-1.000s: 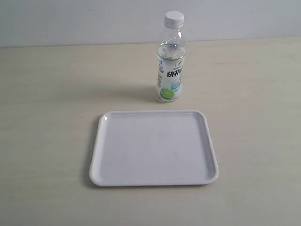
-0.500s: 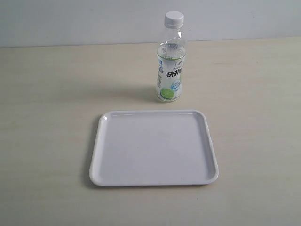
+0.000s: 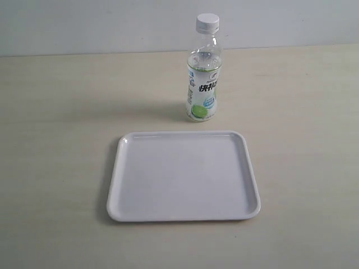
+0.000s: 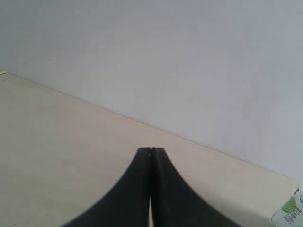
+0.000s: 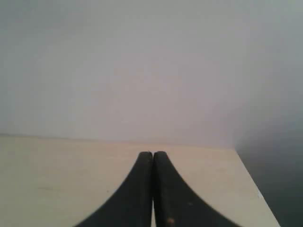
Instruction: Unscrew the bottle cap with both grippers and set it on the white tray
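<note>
On table [image 3: 56, 112]: one bottle [image 3: 202, 84]; one white tray [image 3: 115, 190].

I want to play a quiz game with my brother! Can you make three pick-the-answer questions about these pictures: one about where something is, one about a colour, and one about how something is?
1. Where is the bottle compared with the white tray?
A. Standing on it.
B. Standing on the table beyond it.
C. Lying in front of it.

2. What colour is the bottle cap?
A. White.
B. Red.
C. Blue.

3. How are the left gripper and the right gripper?
A. Wide open.
B. Shut, holding nothing.
C. Shut on the cap.

Answers:
1 B, the exterior view shows it upright on bare table past the tray's far rim.
2 A, the cap sitting on the neck is white.
3 B, each wrist view shows dark jaws pressed together with nothing between them.
</note>
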You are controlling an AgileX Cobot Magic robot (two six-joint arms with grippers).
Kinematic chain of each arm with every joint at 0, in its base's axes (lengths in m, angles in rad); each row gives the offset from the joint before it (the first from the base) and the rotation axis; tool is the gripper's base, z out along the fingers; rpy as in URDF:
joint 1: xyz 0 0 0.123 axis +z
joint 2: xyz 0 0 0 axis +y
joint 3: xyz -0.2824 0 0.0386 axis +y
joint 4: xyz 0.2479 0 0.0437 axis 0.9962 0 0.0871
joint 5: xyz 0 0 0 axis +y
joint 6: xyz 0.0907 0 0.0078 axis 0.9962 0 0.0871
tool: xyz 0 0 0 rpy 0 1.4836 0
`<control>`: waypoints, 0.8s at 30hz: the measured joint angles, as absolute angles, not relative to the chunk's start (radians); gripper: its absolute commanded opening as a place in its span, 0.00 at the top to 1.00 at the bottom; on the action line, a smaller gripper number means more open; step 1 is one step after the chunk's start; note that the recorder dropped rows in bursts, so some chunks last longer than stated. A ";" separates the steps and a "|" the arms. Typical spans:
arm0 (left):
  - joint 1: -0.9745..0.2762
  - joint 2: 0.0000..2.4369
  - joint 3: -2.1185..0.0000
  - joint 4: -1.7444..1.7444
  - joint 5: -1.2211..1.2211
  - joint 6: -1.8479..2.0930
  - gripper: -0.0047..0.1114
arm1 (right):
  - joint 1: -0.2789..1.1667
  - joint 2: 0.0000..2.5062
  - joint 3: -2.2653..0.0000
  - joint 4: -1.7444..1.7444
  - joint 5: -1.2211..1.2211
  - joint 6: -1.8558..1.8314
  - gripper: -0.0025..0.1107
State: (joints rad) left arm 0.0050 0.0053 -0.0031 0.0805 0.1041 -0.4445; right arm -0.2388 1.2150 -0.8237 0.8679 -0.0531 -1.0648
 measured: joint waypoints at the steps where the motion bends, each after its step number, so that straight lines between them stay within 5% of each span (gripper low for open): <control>1: 0.005 0.005 -0.003 0.081 0.104 -0.444 0.96 | -0.249 1.243 -0.832 0.876 -0.053 -1.075 0.98; 19: 0.005 0.005 -0.003 0.081 0.104 -0.444 0.96 | -0.344 1.522 -0.876 1.203 -0.121 -1.344 0.98; 24: 0.005 0.005 -0.003 0.081 0.104 -0.444 0.96 | -0.370 1.512 -0.909 1.401 -0.232 -1.157 0.98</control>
State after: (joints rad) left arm 0.0050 0.0053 -0.0031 0.0805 0.1041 -0.4445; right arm -0.3700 1.5120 -0.9092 1.4013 -0.2320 -1.1572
